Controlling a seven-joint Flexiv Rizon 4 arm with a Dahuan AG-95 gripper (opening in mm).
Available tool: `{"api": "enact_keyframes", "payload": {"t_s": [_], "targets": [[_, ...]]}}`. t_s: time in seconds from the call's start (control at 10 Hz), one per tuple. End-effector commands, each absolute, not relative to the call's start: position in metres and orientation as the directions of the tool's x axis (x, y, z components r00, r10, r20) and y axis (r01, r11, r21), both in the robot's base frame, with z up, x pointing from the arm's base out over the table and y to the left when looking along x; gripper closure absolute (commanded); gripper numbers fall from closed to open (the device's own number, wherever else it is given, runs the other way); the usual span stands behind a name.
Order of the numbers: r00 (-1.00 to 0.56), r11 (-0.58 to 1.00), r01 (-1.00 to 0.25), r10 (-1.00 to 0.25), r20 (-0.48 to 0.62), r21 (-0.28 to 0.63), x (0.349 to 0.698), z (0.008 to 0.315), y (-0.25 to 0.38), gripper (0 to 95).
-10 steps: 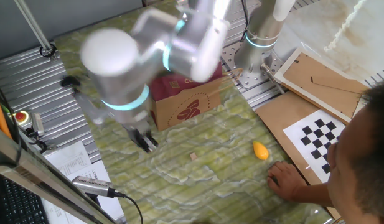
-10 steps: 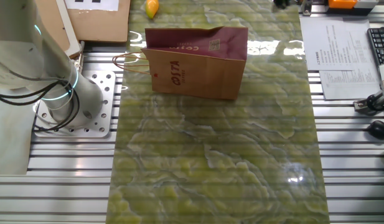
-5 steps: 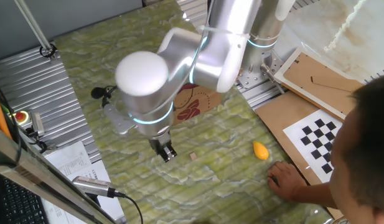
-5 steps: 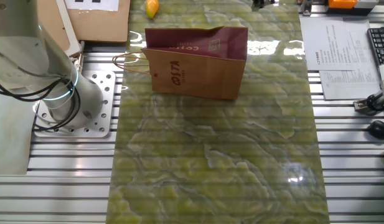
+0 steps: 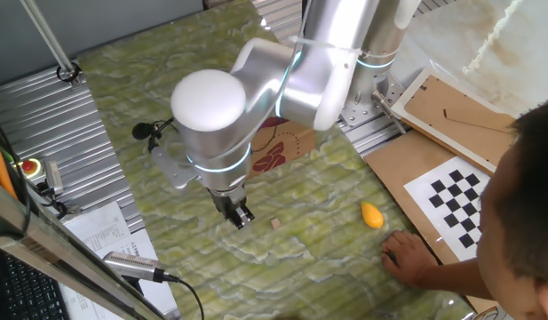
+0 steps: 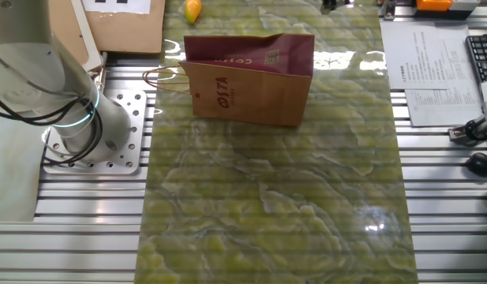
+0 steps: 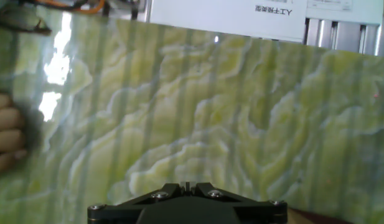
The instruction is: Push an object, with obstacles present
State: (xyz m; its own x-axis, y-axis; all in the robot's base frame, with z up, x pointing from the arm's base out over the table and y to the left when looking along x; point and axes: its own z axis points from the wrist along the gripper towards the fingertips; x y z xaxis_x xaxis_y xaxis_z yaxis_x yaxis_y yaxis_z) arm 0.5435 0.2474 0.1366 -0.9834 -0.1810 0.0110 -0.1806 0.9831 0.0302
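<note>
The tiny pale tan cube (image 5: 276, 224) lies on the green marbled mat. My gripper (image 5: 239, 216) is shut and empty, its tips well above the mat a short way left of the cube. In the hand view the fingertips (image 7: 187, 185) meet at the bottom edge, and I cannot make out the cube there. The brown COSTA paper bag (image 6: 251, 79) lies on its side with its maroon band on top. In one fixed view the arm hides most of the bag (image 5: 278, 153), which lies behind the gripper. The cube does not show in the other fixed view.
An orange-yellow teardrop lump (image 5: 371, 214) lies right of the cube and also shows in the other fixed view (image 6: 193, 9). A person's hand (image 5: 407, 255) rests on the mat's near right edge, and its fingers (image 7: 6, 135) show in the hand view. Papers (image 5: 100, 229) lie left of the mat.
Over the last second the arm swung right and down, bringing the shut gripper close to the cube's left side. In the last half second it barely moved. The cube and bag stayed put.
</note>
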Motion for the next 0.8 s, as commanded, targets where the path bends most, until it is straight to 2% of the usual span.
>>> {"api": "enact_keyframes", "payload": {"t_s": [0.1, 0.8], "targets": [[-0.985, 0.985, -0.171, -0.172, 0.034, 0.034, 0.532, 0.129, 0.259, 95.0], [-0.992, 0.992, -0.124, -0.125, 0.03, 0.031, 0.471, 0.088, 0.28, 95.0]]}}
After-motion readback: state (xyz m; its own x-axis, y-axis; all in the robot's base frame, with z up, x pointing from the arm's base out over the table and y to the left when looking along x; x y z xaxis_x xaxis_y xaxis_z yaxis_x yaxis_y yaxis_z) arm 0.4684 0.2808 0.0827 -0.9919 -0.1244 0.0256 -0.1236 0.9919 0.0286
